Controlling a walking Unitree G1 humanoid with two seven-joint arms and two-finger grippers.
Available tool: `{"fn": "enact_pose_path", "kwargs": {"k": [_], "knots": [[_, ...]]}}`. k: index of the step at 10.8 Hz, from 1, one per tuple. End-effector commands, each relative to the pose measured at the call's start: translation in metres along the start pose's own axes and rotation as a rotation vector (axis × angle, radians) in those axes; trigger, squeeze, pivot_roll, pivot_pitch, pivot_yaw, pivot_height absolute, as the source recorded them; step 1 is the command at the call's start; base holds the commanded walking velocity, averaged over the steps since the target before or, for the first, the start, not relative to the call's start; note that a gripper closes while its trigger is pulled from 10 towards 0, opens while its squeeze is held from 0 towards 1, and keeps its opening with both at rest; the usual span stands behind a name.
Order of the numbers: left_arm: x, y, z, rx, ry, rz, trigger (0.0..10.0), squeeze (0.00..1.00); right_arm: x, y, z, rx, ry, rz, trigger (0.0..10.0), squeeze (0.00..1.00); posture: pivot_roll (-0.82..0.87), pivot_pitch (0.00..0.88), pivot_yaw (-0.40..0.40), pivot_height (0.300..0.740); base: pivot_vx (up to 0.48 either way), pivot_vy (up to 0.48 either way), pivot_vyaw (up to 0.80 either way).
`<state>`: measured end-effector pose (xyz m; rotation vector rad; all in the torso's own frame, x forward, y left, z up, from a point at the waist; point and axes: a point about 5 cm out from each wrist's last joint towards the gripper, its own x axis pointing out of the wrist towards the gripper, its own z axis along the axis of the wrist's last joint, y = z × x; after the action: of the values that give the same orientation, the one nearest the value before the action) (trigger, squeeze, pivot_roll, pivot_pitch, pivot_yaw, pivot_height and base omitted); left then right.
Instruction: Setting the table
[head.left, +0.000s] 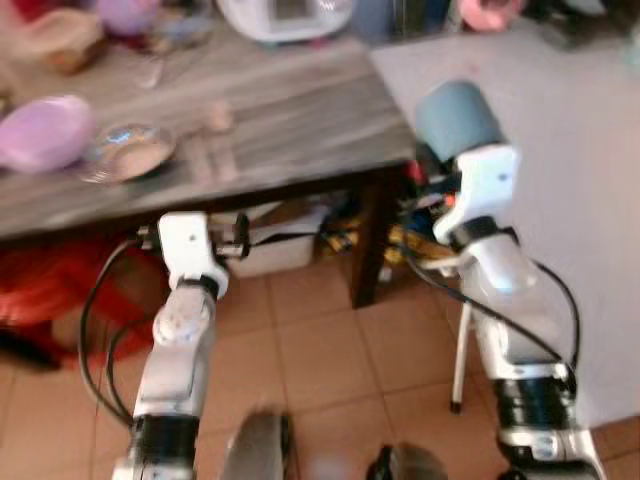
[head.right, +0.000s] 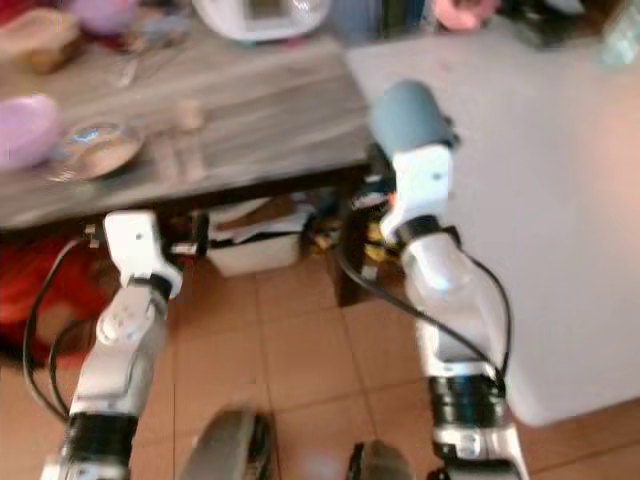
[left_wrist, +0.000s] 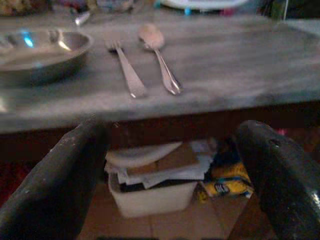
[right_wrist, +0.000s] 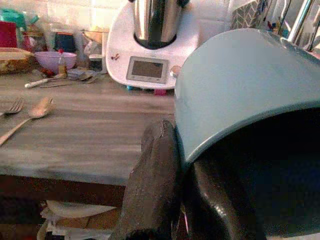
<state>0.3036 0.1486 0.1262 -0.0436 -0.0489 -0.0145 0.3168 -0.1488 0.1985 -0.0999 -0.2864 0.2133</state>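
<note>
A blue-grey cup (head.left: 458, 115) is held off the table's right end, with my right gripper (head.left: 437, 163) shut on its rim. In the right wrist view one black finger (right_wrist: 154, 170) lies outside the cup (right_wrist: 240, 90) and the other inside it. On the grey wood-grain table (head.left: 300, 110) stand a metal bowl (left_wrist: 40, 50), a fork (left_wrist: 126, 70) and a spoon (left_wrist: 160, 60), side by side. My left gripper (left_wrist: 172, 132) is open and holds nothing. It sits just off the table's front edge, facing the fork and spoon.
A purple bowl (head.left: 45, 130) sits left of the metal bowl. A white kitchen machine (right_wrist: 150, 45) stands at the table's back. Under the table are a white box of papers (left_wrist: 150, 185) and a dark table leg (head.left: 368, 250). A white surface (head.left: 560, 150) lies to the right.
</note>
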Motion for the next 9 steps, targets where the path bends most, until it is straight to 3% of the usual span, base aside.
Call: {"fn": "enact_pose_path", "kwargs": {"k": [1,2,5,9], "knots": [[0.001,0.001,0.001,0.004,-0.012,-0.002,10.0,0.00,0.002,-0.001,0.010,-0.001,-0.039,-0.007,0.0,0.00,-0.05,0.105,0.044,0.740,0.000,0.000,0.00],[0.002,0.001,0.002,0.011,-0.024,-0.009,10.0,0.00,0.003,-0.001,0.011,0.012,-0.046,-0.015,0.0,0.00,-0.06,0.098,0.044,0.740,0.000,0.000,0.00],[0.007,-0.002,0.009,0.002,-0.071,-0.016,10.0,0.00,0.006,0.002,0.018,0.034,-0.073,0.006,0.0,0.00,-0.06,0.094,0.048,0.740,0.375,0.000,0.00],[0.006,-0.002,0.005,0.000,-0.068,-0.015,10.0,0.00,0.008,0.000,0.020,0.049,-0.074,-0.011,0.0,0.00,-0.06,0.096,0.046,0.740,0.000,0.000,0.00]]}}
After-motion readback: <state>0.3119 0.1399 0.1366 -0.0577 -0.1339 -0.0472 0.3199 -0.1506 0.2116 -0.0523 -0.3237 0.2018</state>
